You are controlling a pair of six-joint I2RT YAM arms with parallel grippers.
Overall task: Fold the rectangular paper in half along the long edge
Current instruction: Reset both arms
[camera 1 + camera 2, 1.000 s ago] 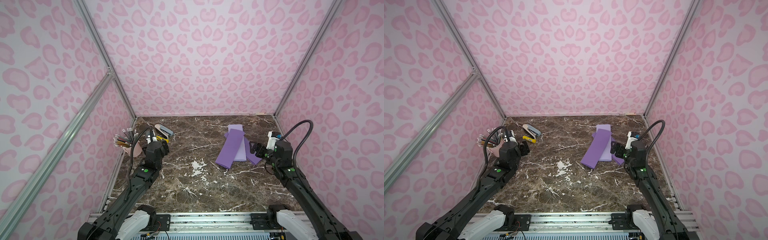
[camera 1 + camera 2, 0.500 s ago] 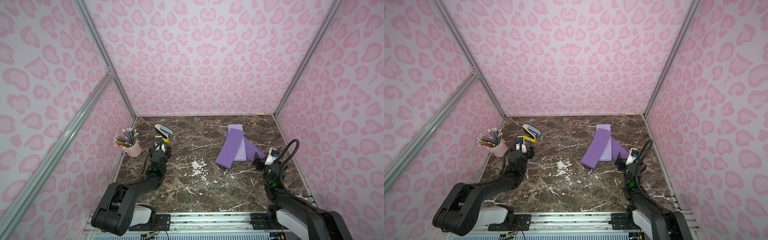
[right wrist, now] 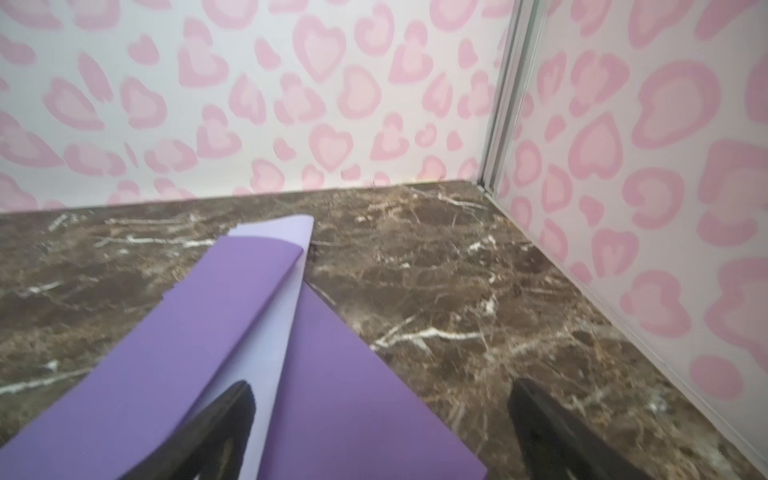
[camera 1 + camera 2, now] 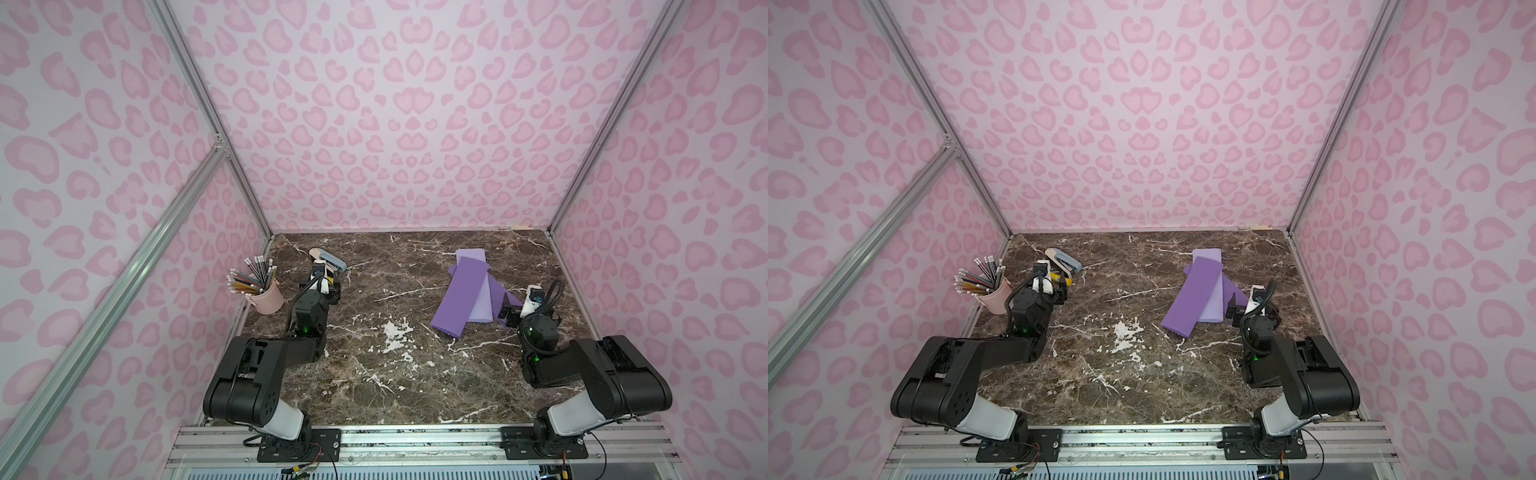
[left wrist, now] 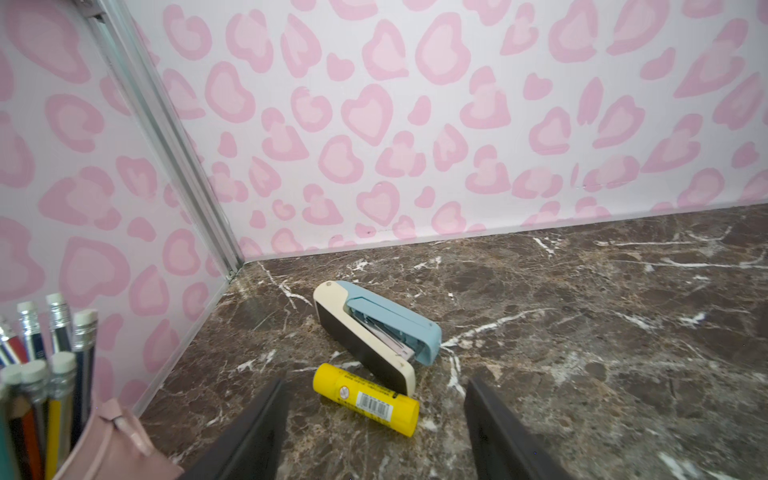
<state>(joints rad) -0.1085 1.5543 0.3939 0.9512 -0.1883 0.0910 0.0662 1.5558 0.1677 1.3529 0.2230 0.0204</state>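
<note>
Layered purple paper [image 4: 461,295] at the right rear of the table [image 4: 374,374], just ahead of the right gripper [image 4: 510,309].

Both top views: long axis running away from the robot, slightly slanted; left gripper [image 4: 328,286] well apart. Right wrist: jaws wide, empty, one fingertip [image 3: 237,399] over the pale layer. Left wrist: jaws apart, empty, glue stick [image 5: 365,399] and stapler [image 5: 374,328] ahead, no paper.

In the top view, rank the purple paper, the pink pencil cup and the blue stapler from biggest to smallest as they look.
Largest to smallest, in a top view:
1. Folded purple paper, by far the largest.
2. Pink cup of pencils, counting the pencils.
3. Blue and cream stapler, clearly smallest.
</note>
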